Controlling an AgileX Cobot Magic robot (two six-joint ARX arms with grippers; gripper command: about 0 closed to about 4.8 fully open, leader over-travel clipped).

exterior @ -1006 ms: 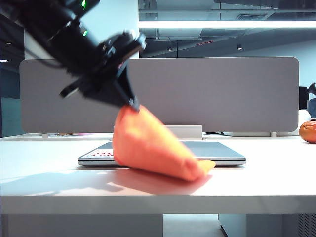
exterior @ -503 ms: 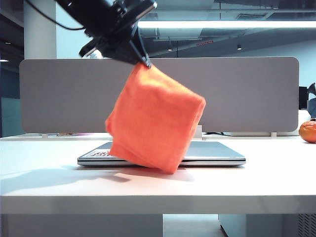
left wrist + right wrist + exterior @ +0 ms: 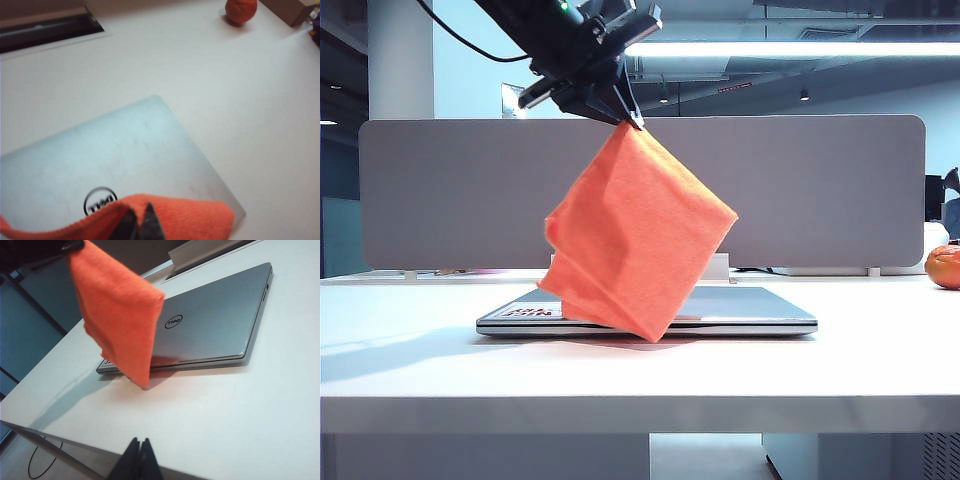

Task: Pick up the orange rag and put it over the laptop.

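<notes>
- the left tool (image 3: 625, 112) hangs high above the bench (image 3: 640, 375), its jaws clamped on the top corner of the orange rag (image 3: 638, 232).
- the orange rag dangles from that corner like a diamond, fully lifted; in the exterior view its lowest tip shows in front of the laptop (image 3: 760, 312), about level with the laptop's front edge.
- the left wrist view shows the dark fingertips (image 3: 150, 224) pinched together in a fold of the rag (image 3: 195, 220), with the laptop's lid (image 3: 120, 160) and its round logo (image 3: 100, 200) right beneath.
- the laptop lies closed and flat at the middle of the bench, a white-and-red sticker (image 3: 530, 312) at its front left corner in the exterior view.
- the right tool (image 3: 140, 456) has its jaws pressed together on nothing; it sits off the near edge of the bench, well apart from the laptop (image 3: 215, 320) and the hanging rag (image 3: 117, 315).
- a small round orange ball (image 3: 944, 266) rests at the far right of the bench, well apart from the laptop.
</notes>
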